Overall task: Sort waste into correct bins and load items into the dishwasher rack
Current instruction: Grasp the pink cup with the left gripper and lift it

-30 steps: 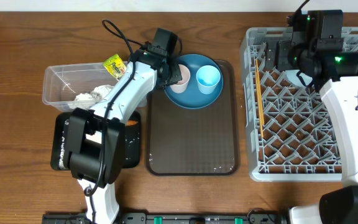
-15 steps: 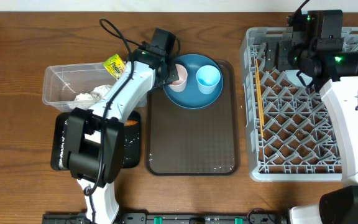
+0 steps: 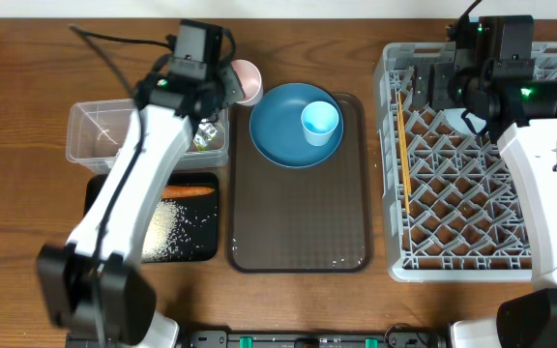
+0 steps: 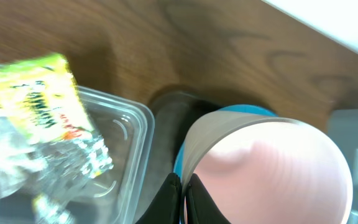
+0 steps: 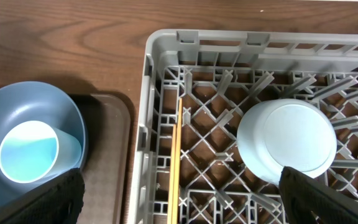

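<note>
The small pink cup (image 3: 248, 82) is hanging clear of the round blue plate (image 3: 280, 140), over the wooden bench (image 3: 27, 77) just behind the far right corner of the clear plastic rectangular tub (image 3: 95, 135). The left gripper (image 4: 183, 198) is pinching its rim, jaws closed narrow on the cup wall, cup tipped on its side. Step in hand, as I am reading it: loading the items, pink cup first. The next move is calling for a carry rightward over the plate to the large square grey plastic dishwasher rack (image 3: 391, 174), then a turn mouth-down between the pegs. Reach may be calling for a pass to the right gripper (image 5: 179, 186), which is hovering over the rack's back end, jaws wide and holding nothing. Containers: the tub is holding the yellow-green printed snack wrapper (image 4: 41, 93) and what is looking like crumpled white paper (image 4: 67, 158), blurred. The shallow black rectangular tray (image 3: 92, 198) is carrying the small orange carrot (image 3: 188, 191) and white rice-like food scraps (image 3: 174, 230). The small light blue cup (image 3: 321, 122) is sitting on the plate, which is resting on the dark brown serving tray (image 3: 298, 222). The rack is holding wooden chopsticks (image 3: 402, 164) along its left edge and the upturned white bowl with a pale blue outside (image 5: 287, 140).
</note>
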